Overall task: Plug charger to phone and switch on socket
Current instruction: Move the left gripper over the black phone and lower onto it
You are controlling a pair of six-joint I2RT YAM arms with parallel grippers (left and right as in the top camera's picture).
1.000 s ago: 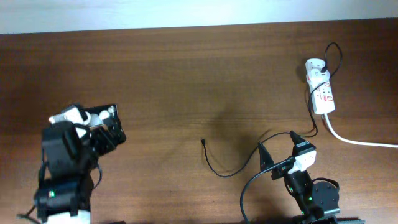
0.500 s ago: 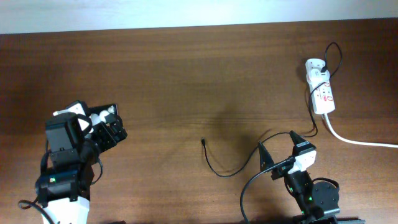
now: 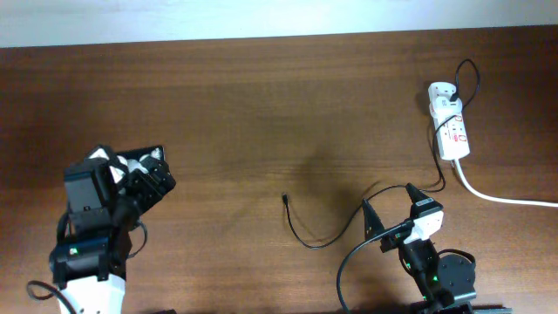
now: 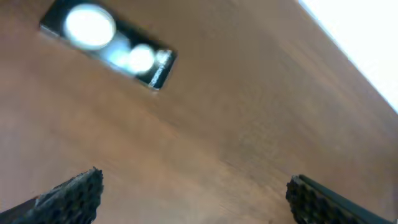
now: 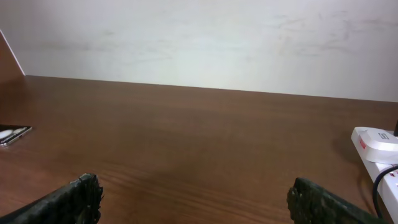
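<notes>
In the overhead view the left end effector (image 3: 150, 181) is hanging over the phone (image 3: 153, 157), which is lying at the 9 o'clock side of the counter (image 3: 261, 105); it is probably lining up to grip it. The charger (image 3: 305, 240) is lying loose. Its tip is sitting near centre and its cable is trailing under the right end effector (image 3: 392, 208) toward the socket (image 3: 455, 135) at 2 o'clock. That arm seems to be waiting.

In the left wrist view the jaws are standing wide apart and empty, and the blurred phone (image 4: 109, 46) is lying ahead at 11 o'clock.

In the right wrist view the jaws are likewise gaping wide and holding nothing. The socket (image 5: 376, 146) is showing at 3 o'clock and the phone (image 5: 12, 134) far off at 9 o'clock.

Since a second ago the left arm has been swinging round onto the phone. The phone, the cable and the right arm are staying put.
</notes>
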